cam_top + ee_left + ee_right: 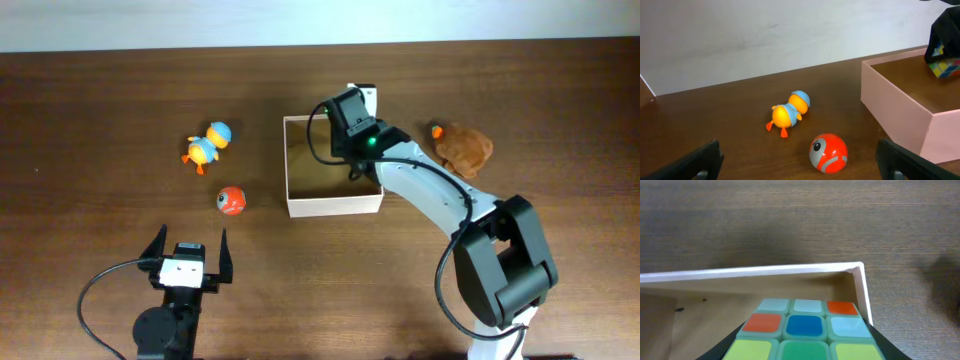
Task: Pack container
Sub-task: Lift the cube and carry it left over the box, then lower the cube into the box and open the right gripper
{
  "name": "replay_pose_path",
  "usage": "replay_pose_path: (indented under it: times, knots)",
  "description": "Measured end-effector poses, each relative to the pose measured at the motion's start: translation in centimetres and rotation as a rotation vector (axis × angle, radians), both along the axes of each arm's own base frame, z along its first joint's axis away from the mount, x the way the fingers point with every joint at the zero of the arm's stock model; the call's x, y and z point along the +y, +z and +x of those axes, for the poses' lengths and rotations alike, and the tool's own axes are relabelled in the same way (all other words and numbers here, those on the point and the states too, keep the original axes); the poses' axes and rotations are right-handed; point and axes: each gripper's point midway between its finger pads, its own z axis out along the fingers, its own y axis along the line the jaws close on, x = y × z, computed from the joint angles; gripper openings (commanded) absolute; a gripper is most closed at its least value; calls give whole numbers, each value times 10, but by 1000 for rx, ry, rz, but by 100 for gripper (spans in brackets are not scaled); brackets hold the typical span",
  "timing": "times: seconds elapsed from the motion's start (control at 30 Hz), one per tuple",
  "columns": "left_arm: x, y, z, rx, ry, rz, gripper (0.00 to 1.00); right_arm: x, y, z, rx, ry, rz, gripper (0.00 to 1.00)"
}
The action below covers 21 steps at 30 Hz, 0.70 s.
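Container (335,206) sits mid-way across the desk (100,110), looking bare; right fingers (725,347) clamp a puzzle cube (804,327) above its rear-right corner, not yet released. Packing seems barely begun: brown plush (462,147), duck (207,145) and red ball (231,200) lie outside. Left fingers (153,248) gape, empty.

Black left gripper (192,235); white right arm (430,190); black cables (83,300).

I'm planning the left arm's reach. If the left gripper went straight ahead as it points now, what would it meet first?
Probably the red ball, almost dead ahead of the left gripper; the duck toy lies beyond. Overhead the ball looks slightly off-line, so a miss is possible.
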Motion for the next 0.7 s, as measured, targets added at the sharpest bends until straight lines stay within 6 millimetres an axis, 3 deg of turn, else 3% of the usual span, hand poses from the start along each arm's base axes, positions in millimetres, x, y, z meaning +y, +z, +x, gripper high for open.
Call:
replay_pose_path:
  times: [0.1,0.13,0.27,0.53,0.57,0.7]
  knots:
    - [0,0,0,0,0,0,99,-1,1,2,-8,-12,11,67]
    - [0,0,0,0,0,0,99,-1,2,3,-11,-15,14,70]
    - [0,0,0,0,0,0,99,-1,3,4,-17,-14,15,75]
    - [0,0,0,0,0,0,99,0,2,4,-13,-4,15,75]
    - [0,0,0,0,0,0,99,1,2,3,-10,3,18,71]
    - [0,0,0,0,0,0,99,10,-1,0,14,69,31,27]
